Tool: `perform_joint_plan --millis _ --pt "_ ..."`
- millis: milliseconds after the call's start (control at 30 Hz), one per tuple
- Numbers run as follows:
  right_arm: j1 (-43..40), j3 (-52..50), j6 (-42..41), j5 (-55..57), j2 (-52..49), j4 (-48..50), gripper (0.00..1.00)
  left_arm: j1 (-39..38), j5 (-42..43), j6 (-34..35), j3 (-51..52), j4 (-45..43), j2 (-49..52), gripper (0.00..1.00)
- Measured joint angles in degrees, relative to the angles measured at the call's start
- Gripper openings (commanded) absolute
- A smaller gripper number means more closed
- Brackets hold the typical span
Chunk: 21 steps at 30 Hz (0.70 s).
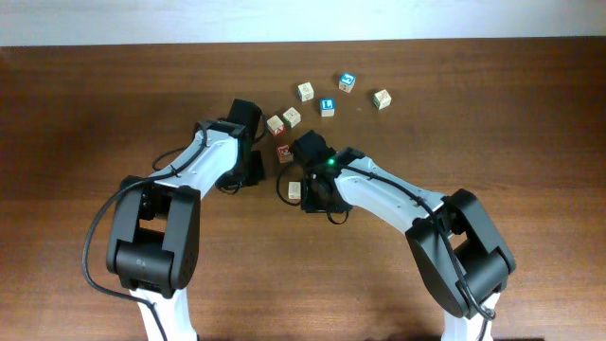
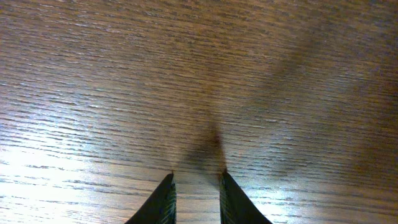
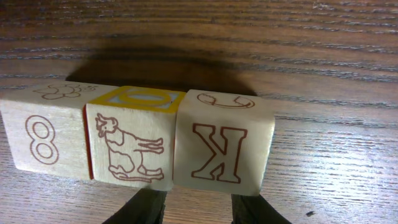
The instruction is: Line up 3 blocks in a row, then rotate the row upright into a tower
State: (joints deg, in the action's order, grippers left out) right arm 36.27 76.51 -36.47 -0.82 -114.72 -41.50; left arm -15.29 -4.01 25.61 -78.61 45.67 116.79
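In the right wrist view three pale wooden blocks stand in a touching row. They are an "8" block (image 3: pixel 42 138), a cow block with a yellow-framed top (image 3: pixel 129 146) and a "K" block (image 3: pixel 222 149). My right gripper (image 3: pixel 198 198) is open. Its fingertips rest on the table right at the base of the cow and K blocks, with bare wood between them. In the overhead view one pale block (image 1: pixel 294 189) shows beside the right gripper (image 1: pixel 308 189); the arm hides what lies beside it. My left gripper (image 2: pixel 198 175) (image 1: pixel 253 168) is slightly open over bare wood, holding nothing.
Farther back lie several loose cubes: a red-faced one (image 1: pixel 284 152), two pale ones (image 1: pixel 276 124) (image 1: pixel 292 116), a blue "L" cube (image 1: pixel 327 107), a blue-topped cube (image 1: pixel 347 82) and pale cubes (image 1: pixel 305 91) (image 1: pixel 382 98). Both arms meet mid-table.
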Motion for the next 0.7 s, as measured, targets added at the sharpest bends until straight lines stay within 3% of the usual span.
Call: perform_joint_plan --millis 500,700 --pt "0.0 0.0 0.09 0.42 0.0 1.05 0.36 0.0 0.76 0.0 0.0 0.0 0.0 0.2" --pt "-0.09 6.05 1.42 -0.26 0.2 -11.39 0.36 0.0 3.89 -1.9 -0.07 0.2 0.0 0.09"
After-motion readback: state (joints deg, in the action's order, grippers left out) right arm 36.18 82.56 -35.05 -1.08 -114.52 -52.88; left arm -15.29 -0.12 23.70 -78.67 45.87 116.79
